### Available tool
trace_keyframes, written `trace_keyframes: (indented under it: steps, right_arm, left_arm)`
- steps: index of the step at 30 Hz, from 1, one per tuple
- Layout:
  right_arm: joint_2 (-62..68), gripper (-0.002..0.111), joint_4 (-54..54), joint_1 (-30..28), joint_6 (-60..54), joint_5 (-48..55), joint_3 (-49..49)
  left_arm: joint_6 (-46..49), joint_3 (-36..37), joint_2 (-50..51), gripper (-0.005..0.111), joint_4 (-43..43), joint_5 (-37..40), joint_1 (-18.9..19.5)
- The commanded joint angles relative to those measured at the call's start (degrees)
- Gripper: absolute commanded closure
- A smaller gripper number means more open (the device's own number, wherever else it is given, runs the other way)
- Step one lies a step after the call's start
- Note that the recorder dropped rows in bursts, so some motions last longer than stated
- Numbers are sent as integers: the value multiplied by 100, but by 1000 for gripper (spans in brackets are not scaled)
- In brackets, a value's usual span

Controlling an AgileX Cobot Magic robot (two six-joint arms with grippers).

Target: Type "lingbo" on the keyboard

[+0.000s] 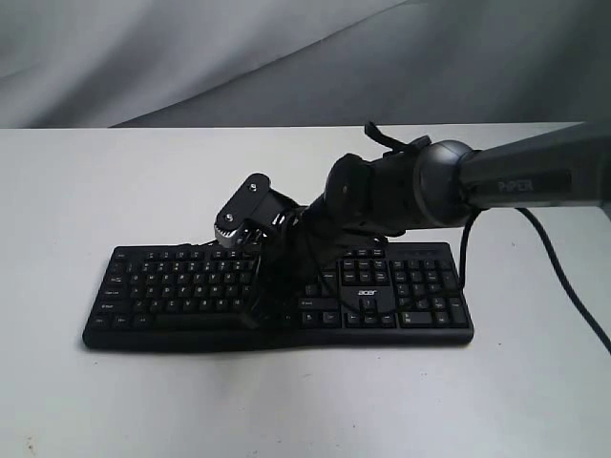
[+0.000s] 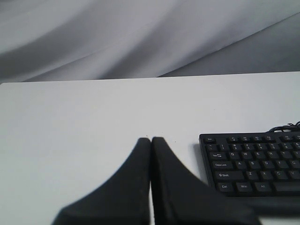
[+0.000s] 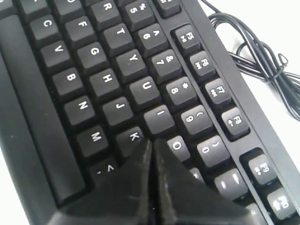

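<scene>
The black keyboard (image 1: 172,286) lies across the middle of the white table (image 1: 115,191), its acer logo (image 1: 368,293) near the number pad. My right gripper (image 1: 253,310) reaches in from the right over the letter keys. In the right wrist view the right gripper (image 3: 152,140) is shut, empty, with its tips between the K key (image 3: 132,138) and the O key (image 3: 177,146), just under the I key (image 3: 159,116); whatever key lies under the tips is hidden. My left gripper (image 2: 151,139) is shut and empty over bare table, off the end of the keyboard (image 2: 253,164) with the Ctrl key.
The thin black cable (image 3: 255,54) lies bunched on the table behind the function-key row. The right arm's thick grey forearm (image 1: 516,176) crosses above the number pad. A grey cloth backdrop (image 1: 191,57) hangs behind the table's far edge.
</scene>
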Motion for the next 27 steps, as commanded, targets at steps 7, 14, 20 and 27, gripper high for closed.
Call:
trace_keyframes:
  steps: [7,14,20,27]
  right_arm:
    - [-224,108,27,-39,-19,3,-2]
    - [-25,108,-45,-8,-19,490,-677]
    - [147,108,-57,-8,-56,500,-762]
    - [223,108,-57,-8,-93,384,-762]
  left_arm:
    - [-23,25,-15,106,-46,-26,11]
    - [-23,25,-15,106,-46,-26,11]
    - [-23,25,-15,106,-46,-26,11]
    - [-23,25,-15,106,-46,-26,11]
